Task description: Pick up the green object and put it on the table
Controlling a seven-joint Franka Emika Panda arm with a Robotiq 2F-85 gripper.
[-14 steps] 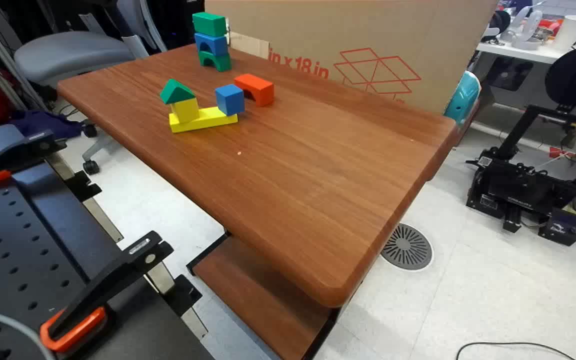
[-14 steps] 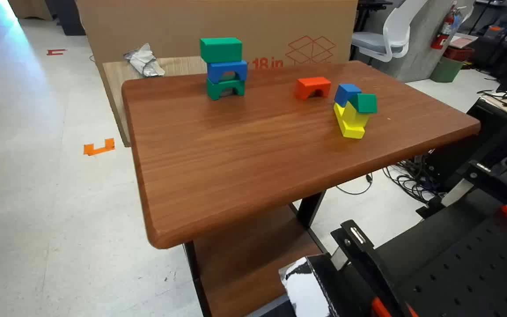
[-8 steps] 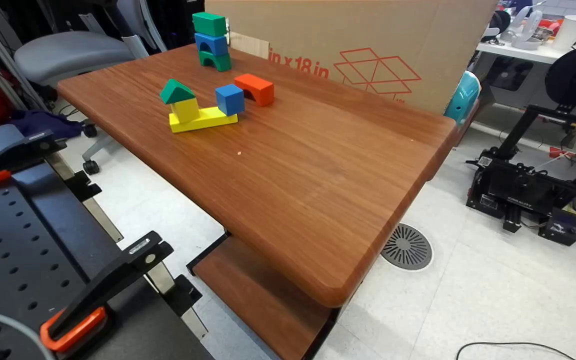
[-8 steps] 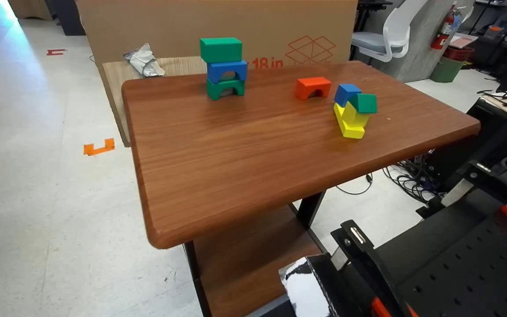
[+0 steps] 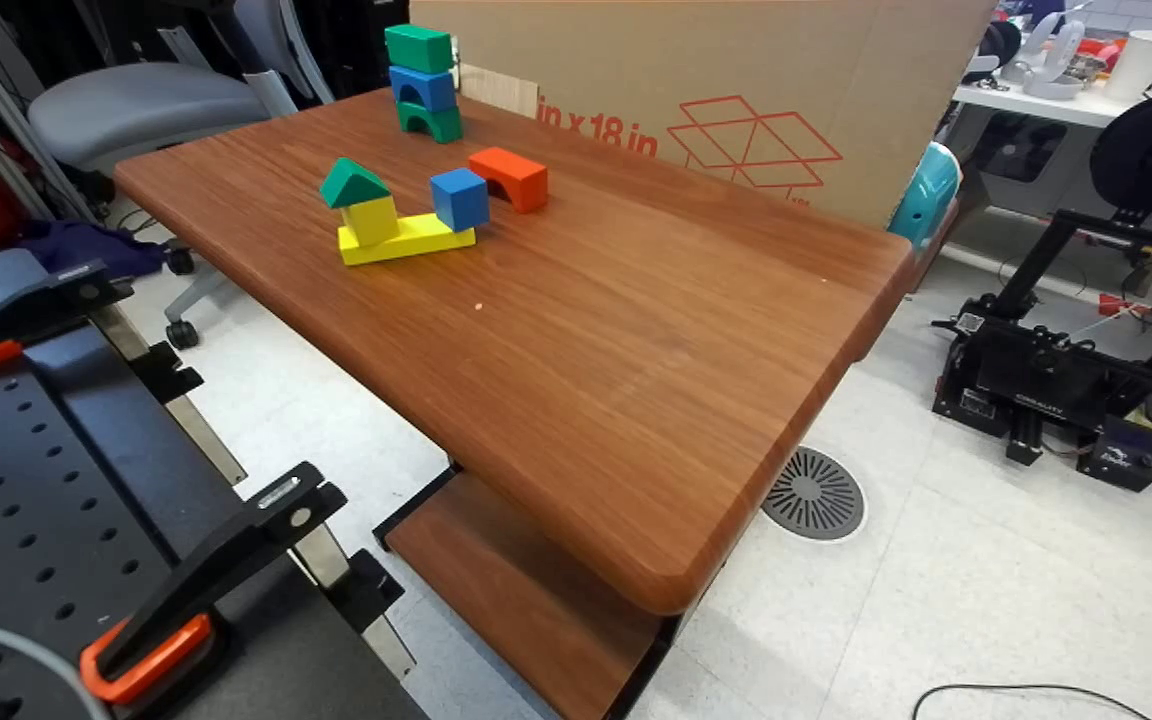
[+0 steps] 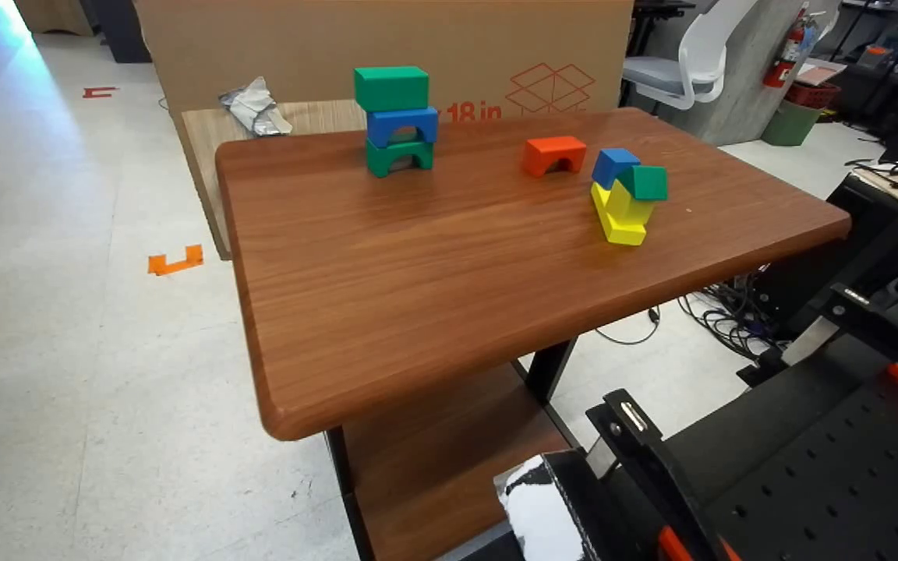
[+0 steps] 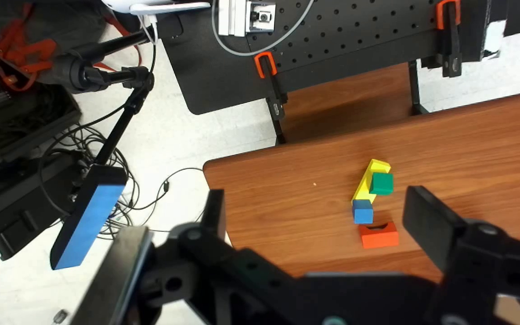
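The green object, a solid green block [image 5: 418, 48] [image 6: 391, 89], lies on top of a stack at the table's back edge in both exterior views. Under it are a blue arch [image 6: 402, 125] and a green arch [image 6: 400, 157]. This stack does not show in the wrist view. A green pointed-top piece [image 5: 354, 184] [image 6: 645, 183] sits on a yellow block and also shows in the wrist view [image 7: 381, 183]. The table [image 5: 636, 340] [image 6: 418, 273] [image 7: 278, 194] is reddish-brown wood grain. My gripper [image 7: 318, 194] shows only in the wrist view, open and empty, well above the table.
A yellow bar [image 5: 406, 240] bears the yellow block [image 5: 371, 220] and a blue cube [image 5: 459, 199]. An orange arch [image 5: 511, 179] stands beside the cube. A large cardboard box [image 5: 716, 100] stands behind the table. A black perforated bench [image 5: 46, 500] with clamps is opposite.
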